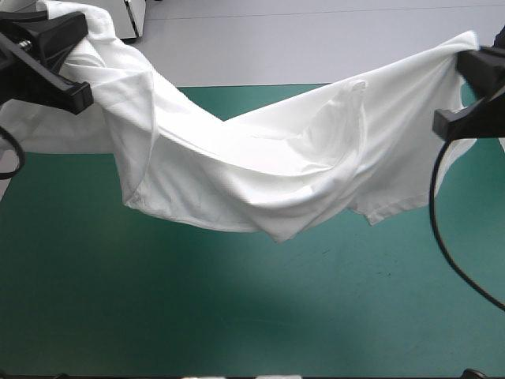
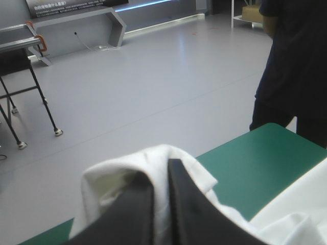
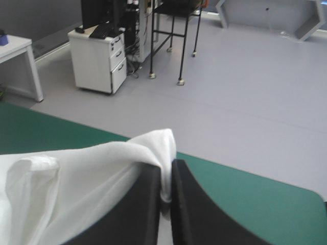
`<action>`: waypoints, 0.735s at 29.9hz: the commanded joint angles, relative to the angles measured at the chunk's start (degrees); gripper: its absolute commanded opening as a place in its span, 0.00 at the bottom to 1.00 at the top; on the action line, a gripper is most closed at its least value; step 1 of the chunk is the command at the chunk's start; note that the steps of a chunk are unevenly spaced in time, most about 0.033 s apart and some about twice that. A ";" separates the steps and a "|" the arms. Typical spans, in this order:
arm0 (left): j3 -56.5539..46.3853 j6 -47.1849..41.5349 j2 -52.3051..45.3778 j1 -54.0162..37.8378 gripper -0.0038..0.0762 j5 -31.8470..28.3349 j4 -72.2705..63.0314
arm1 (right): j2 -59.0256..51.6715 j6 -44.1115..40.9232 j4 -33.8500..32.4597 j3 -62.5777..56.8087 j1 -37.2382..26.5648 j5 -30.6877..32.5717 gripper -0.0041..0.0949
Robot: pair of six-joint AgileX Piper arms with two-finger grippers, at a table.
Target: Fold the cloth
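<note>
The white T-shirt (image 1: 260,166) hangs in the air between both arms, sagging in the middle above the teal-green table (image 1: 237,308). My left gripper (image 2: 161,176) is shut on the T-shirt (image 2: 122,178) at its left end, the cloth bunched around the black fingers (image 2: 189,204). My right gripper (image 3: 166,176) is shut on the T-shirt (image 3: 92,173) at its right end, a fold sticking up between the fingertips. In the high view the left gripper (image 1: 79,31) is at the top left and the right gripper (image 1: 471,57) at the right edge, both raised.
The lowest fold of the shirt (image 1: 280,233) hangs just above the table's middle. The table's far edge (image 1: 260,86) runs behind the shirt. A person in dark clothes (image 2: 296,66) stands beyond the table's far corner in the left wrist view.
</note>
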State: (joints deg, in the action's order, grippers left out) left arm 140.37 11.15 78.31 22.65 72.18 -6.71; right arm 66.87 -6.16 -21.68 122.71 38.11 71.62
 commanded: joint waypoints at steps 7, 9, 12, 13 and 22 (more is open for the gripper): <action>-13.01 -0.52 -2.12 0.07 0.02 1.59 -10.01 | -2.63 -4.48 13.05 -18.39 -0.13 -0.09 0.03; -20.78 -0.95 -3.08 0.07 0.02 1.59 -10.01 | -3.51 -5.12 12.81 -24.31 -0.13 -0.09 0.03; -32.85 -0.95 -3.69 0.07 0.02 0.55 -8.29 | -3.49 -7.17 9.89 -31.31 -0.13 -0.66 0.02; -35.74 -0.95 -3.69 0.07 0.02 -0.88 -6.98 | -3.49 -8.12 8.19 -33.53 -0.13 -1.91 0.02; -49.42 1.42 8.41 -0.04 0.02 -10.86 0.73 | 5.30 -9.73 -1.48 -42.88 -6.94 -9.96 0.02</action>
State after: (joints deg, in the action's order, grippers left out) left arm 90.02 11.41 84.22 22.65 66.63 -6.34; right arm 69.66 -17.03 -20.20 79.47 34.44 66.48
